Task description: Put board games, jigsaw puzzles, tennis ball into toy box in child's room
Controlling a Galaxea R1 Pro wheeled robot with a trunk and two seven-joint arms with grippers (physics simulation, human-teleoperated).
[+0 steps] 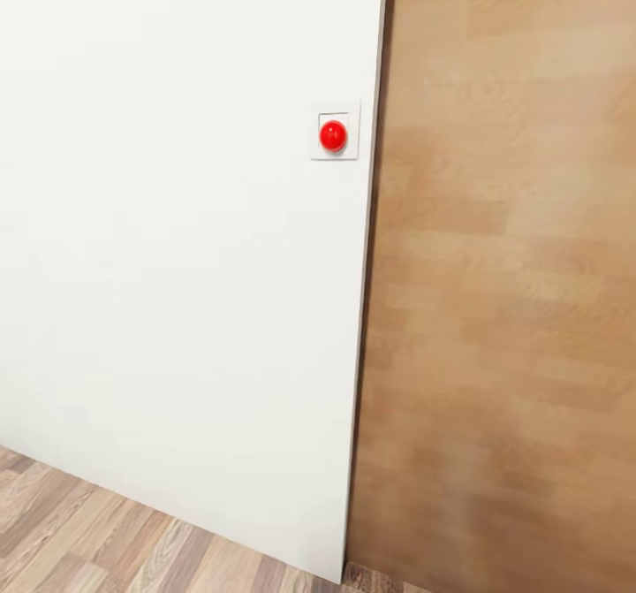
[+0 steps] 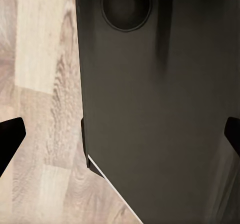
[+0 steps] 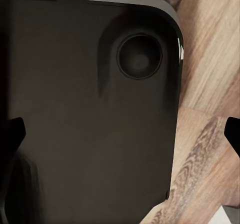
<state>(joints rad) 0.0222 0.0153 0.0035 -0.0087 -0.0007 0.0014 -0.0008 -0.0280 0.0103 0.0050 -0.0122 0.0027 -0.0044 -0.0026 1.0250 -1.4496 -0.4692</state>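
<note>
White wall takes up most of the head view, with a square white plate carrying a round red button just beside its edge. A wooden door adjoins it, and wood-plank floor runs along the wall's foot. No writing can be read anywhere. The left end effector and the right end effector each hang with fingertips spread wide over the robot's dark base, which has a round recess. No toy or toy box is visible from here.
</note>
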